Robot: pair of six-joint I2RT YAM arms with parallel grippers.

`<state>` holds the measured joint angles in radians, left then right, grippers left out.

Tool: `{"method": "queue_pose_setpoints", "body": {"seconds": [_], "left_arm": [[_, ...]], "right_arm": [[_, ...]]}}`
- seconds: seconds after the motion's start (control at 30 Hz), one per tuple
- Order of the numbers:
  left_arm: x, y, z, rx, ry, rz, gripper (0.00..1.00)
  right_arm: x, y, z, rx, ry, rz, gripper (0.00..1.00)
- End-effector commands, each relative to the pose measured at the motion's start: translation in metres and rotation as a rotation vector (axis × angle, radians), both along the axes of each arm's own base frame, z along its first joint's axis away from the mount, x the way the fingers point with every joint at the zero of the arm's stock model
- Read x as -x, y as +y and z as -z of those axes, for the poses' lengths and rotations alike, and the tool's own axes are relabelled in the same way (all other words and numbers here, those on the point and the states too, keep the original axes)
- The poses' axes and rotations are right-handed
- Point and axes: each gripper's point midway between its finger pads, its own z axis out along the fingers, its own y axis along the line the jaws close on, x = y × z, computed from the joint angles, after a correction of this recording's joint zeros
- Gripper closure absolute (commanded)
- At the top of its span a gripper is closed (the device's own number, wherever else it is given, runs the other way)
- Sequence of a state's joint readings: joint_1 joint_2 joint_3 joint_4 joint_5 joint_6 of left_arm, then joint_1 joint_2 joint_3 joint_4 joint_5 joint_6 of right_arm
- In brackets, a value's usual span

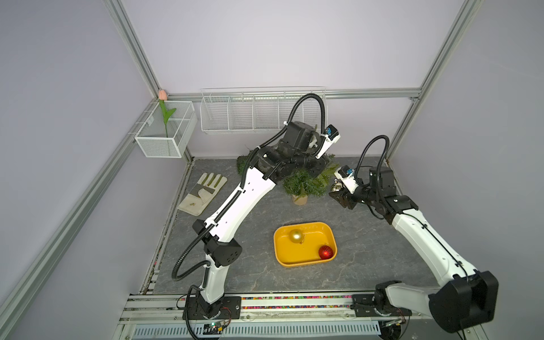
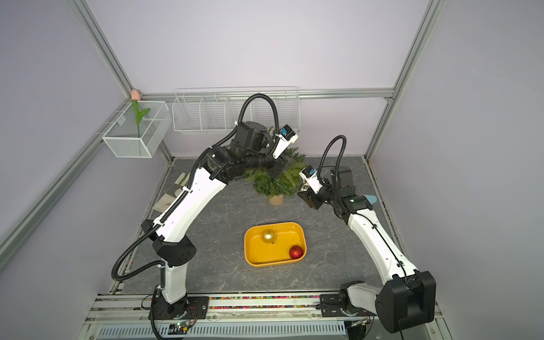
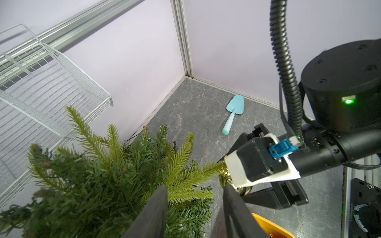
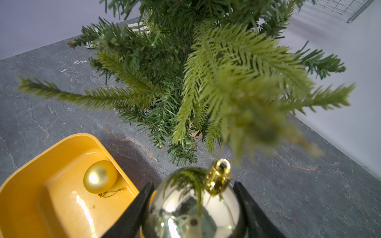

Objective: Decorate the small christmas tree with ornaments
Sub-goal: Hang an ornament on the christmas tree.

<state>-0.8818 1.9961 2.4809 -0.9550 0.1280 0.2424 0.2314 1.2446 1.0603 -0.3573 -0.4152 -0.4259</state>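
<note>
My left jaws, upper centre in both top views: parted above the small christmas tree (image 1: 309, 182), nothing gripped. My right jaws, just right of it: clamped on the shiny gold ornament (image 4: 193, 208). Step, I judge: hanging it. Next needs its loop over a branch tip.

Reaching with the left arm to upper centre of both top views, holding the left gripper (image 3: 194, 187) with jaws apart; at centre right, clamping the shiny gold ornament (image 4: 191, 212) in the right gripper (image 4: 192, 185)
</note>
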Motion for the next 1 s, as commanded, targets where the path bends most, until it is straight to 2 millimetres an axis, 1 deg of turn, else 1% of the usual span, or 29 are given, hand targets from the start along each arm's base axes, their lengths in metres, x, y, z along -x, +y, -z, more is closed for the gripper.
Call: {"method": "queue_pose_setpoints", "body": {"seconds": [0.0,0.03,0.1,0.17,0.2,0.23,0.27,0.3,0.33,0.37,0.43,0.5,0.6,0.67,0.97], "left_arm": [[0.0,-0.001,0.008,-0.011,0.024,-0.009,0.54],[0.0,-0.001,0.009,-0.015,0.027,-0.009,0.54],[0.0,-0.001,0.009,-0.014,0.027,-0.008,0.54],[0.0,-0.002,0.009,-0.012,0.026,-0.005,0.54],[0.001,-0.002,0.009,-0.012,0.024,-0.004,0.54],[0.0,-0.002,0.008,-0.012,0.024,-0.004,0.54],[0.0,-0.003,0.008,-0.01,0.023,-0.004,0.54],[0.001,-0.002,0.007,-0.008,0.024,-0.005,0.54],[0.001,-0.002,0.007,-0.007,0.023,-0.003,0.54],[0.001,-0.002,0.006,-0.004,0.023,-0.003,0.54],[0.002,-0.002,0.006,-0.005,0.023,-0.001,0.53],[0.001,-0.002,0.007,-0.006,0.024,-0.001,0.53],[0.001,-0.002,0.006,-0.005,0.022,-0.001,0.53],[0.001,-0.003,0.007,-0.006,0.023,0.001,0.53],[0.001,-0.003,0.006,-0.004,0.019,0.002,0.53]], "right_arm": [[0.005,-0.001,0.0,-0.008,-0.003,0.007,0.94],[0.005,-0.002,0.001,-0.007,-0.001,0.01,0.93],[0.005,-0.002,0.001,-0.013,-0.008,0.014,0.88],[0.006,-0.001,-0.001,-0.021,-0.018,0.013,0.87],[0.006,-0.001,-0.002,-0.026,-0.02,0.009,0.85],[0.007,0.0,-0.003,-0.031,-0.023,0.005,0.8],[0.007,0.0,-0.004,-0.036,-0.024,0.007,0.74],[0.007,0.001,-0.007,-0.044,-0.029,0.005,0.63],[0.007,0.001,-0.009,-0.051,-0.035,0.004,0.57],[0.008,0.002,-0.011,-0.057,-0.04,0.004,0.55],[0.008,0.003,-0.014,-0.068,-0.049,0.003,0.44],[0.008,0.002,-0.016,-0.075,-0.056,0.007,0.35],[0.007,0.001,-0.018,-0.081,-0.067,0.015,0.27],[0.007,0.002,-0.018,-0.086,-0.071,0.016,0.23],[0.005,-0.001,-0.02,-0.086,-0.078,0.036,0.21]]}}
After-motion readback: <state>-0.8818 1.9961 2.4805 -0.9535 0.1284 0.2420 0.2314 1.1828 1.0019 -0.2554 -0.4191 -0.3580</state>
